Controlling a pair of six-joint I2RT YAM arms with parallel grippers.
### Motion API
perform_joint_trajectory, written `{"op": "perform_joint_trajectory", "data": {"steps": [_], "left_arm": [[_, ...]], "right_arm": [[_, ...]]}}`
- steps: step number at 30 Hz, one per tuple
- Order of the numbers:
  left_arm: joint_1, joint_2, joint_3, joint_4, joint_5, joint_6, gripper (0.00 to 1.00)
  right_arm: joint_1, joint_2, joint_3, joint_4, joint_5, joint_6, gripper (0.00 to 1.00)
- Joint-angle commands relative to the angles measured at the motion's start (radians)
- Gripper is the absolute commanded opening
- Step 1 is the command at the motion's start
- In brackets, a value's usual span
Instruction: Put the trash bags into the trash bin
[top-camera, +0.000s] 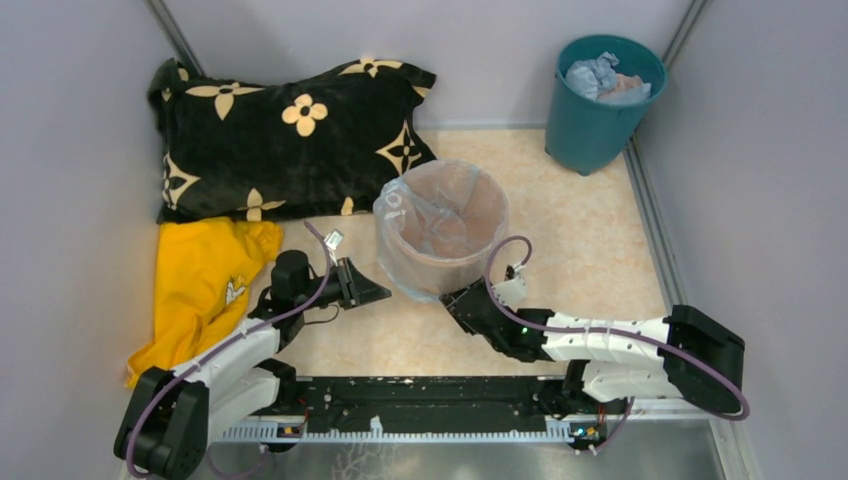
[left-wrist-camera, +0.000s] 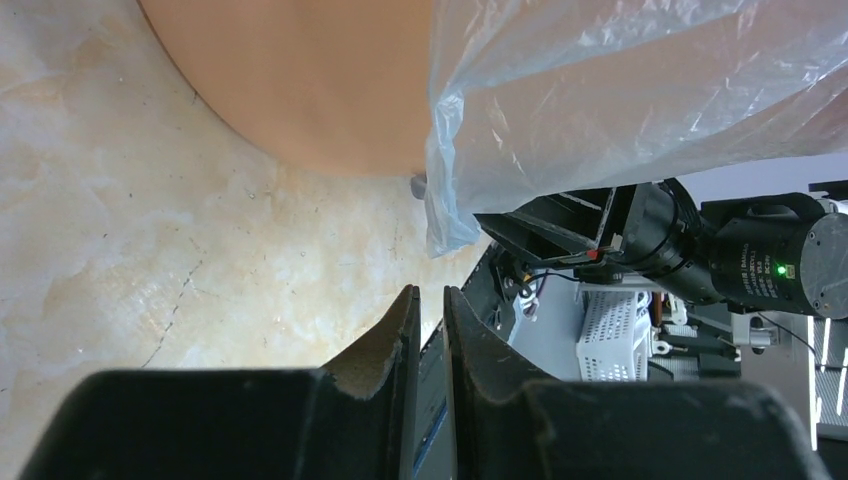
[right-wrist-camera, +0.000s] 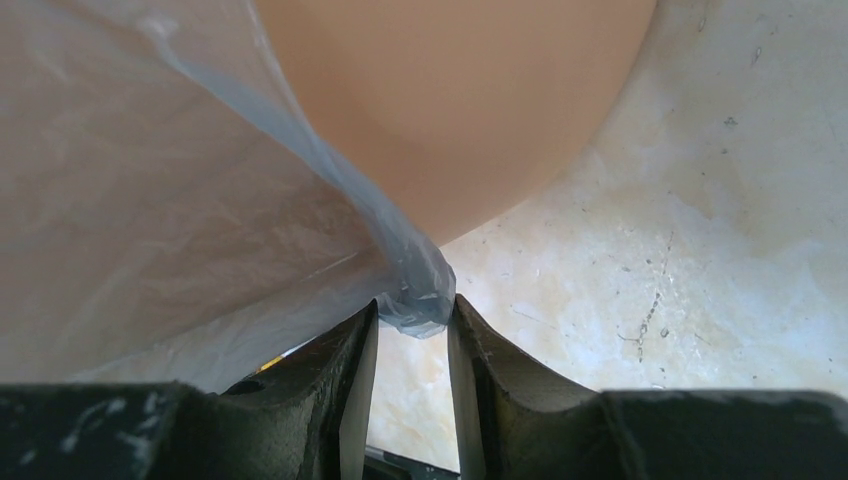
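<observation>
A thin, see-through pale blue plastic trash bag (top-camera: 432, 215) lines the round peach-orange plastic trash bin (top-camera: 441, 268), its film draped over the rim. Only the right wrist view shows the right gripper (right-wrist-camera: 412, 318) closing on a bunched corner of film beside the bin's wall. The left gripper (left-wrist-camera: 428, 322), near the bin's left side, is nearly pressed together, holding nothing. The bin's base is cut off there.

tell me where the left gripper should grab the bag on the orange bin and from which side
Judging by the views, take the loose bunched hem of the trash bag where it hangs off the trash bin wall on the near-left, coming in low from the left. The film there stands free of the wall in a fold that narrow jaws could pinch. The right gripper is still closing on the near-right corner; the left gripper holds nothing.
</observation>
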Motion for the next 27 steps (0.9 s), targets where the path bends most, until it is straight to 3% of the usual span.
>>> {"op": "perform_joint_trajectory", "data": {"steps": [1,6,14,27], "left_arm": [[-0.007,-0.023,0.004,-0.007,0.024,-0.017,0.20],[-0.014,-0.020,0.019,0.009,0.027,-0.035,0.20],[-0.045,0.013,0.083,0.017,0.012,-0.051,0.20],[-0.128,0.105,0.119,0.033,-0.064,-0.046,0.20]], "right_arm": [[0.037,-0.035,0.033,0.009,0.083,0.053,0.32],[0.057,-0.056,0.025,-0.006,0.145,0.083,0.28],[0.057,-0.001,0.018,-0.018,0.161,0.097,0.00],[0.058,-0.009,0.016,-0.032,0.153,-0.006,0.00]]}}
